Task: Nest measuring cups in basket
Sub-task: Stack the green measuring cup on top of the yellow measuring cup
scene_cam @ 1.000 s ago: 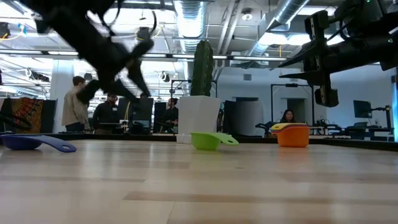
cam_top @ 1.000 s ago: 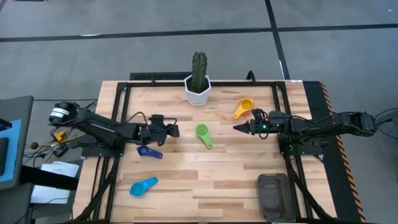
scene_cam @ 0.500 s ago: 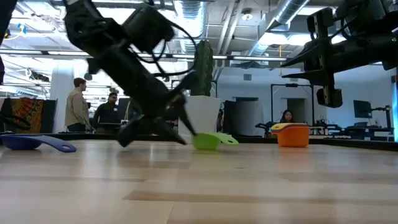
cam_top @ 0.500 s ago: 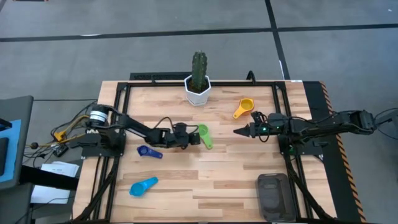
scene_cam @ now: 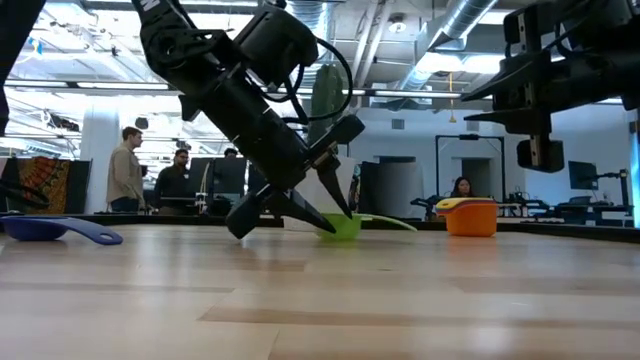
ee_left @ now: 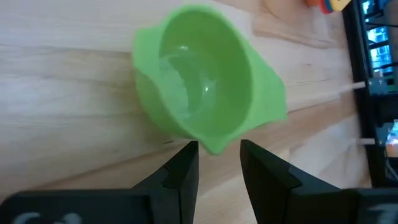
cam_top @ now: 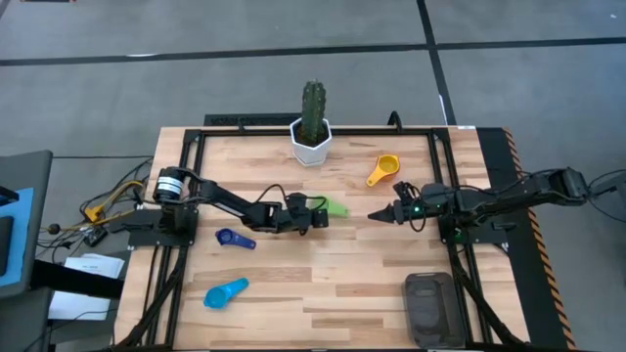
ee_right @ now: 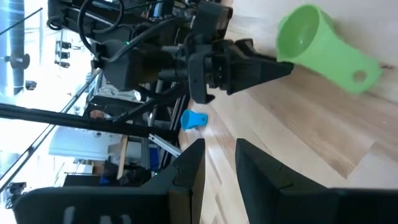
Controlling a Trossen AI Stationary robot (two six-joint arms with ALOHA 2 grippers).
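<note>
The green measuring cup [cam_top: 335, 207] sits mid-table with its bowl [ee_left: 196, 78] open upward and its handle [scene_cam: 395, 224] pointing toward the table's right edge. My left gripper [cam_top: 322, 214] slants down at it from the left. It is open, its fingertips at the bowl's near rim. My right gripper [cam_top: 375, 213] hovers open and holding nothing above the table, just right of the cup. An orange-yellow cup [cam_top: 383, 169] lies far right, a dark blue cup [cam_top: 235, 239] left, and a light blue cup [cam_top: 225, 291] near left. The dark grey basket [cam_top: 428, 305] stands at the near right. My left gripper meets the green cup at the near rim of its bowl [ee_left: 214, 147], which shows between the two spread fingertips [ee_left: 186, 155]. The fingers come slanting down from the table's left. Whether one finger reaches inside the bowl I cannot tell. The cup rests on the table.
A white hexagonal pot with a cactus [cam_top: 311, 137] stands at the far middle. A black frame [cam_top: 450, 186] runs along the table's left, far and right sides. People stand in the room behind the table in the low view.
My left gripper has travelled toward the table's right edge and down to the green cup, rolling somewhat. The cup has turned about on the table: its handle pointed toward the near edge and now points right, and the bowl has slid slightly right.
</note>
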